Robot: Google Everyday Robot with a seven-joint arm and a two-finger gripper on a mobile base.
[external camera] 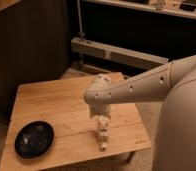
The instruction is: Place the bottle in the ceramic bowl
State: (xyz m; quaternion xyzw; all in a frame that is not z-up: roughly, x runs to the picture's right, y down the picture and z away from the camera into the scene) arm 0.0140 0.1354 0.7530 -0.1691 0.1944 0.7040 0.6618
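Note:
The small white bottle [102, 136] is on the wooden table [56, 100], near its right front, with its white cap [104, 147] toward the front edge. My gripper [101, 122] hangs from the pale arm directly over the bottle's far end and hides part of it. I cannot tell whether it touches the bottle. The shallow black ceramic bowl [35, 139], with pale specks inside, sits at the table's left front, well to the left of the gripper and the bottle.
The table's front edge is close below the bottle's cap. My arm [141, 85] reaches in from the right, and my body [183, 130] fills the right side. A metal rail [116, 52] and dark cabinets stand behind the table.

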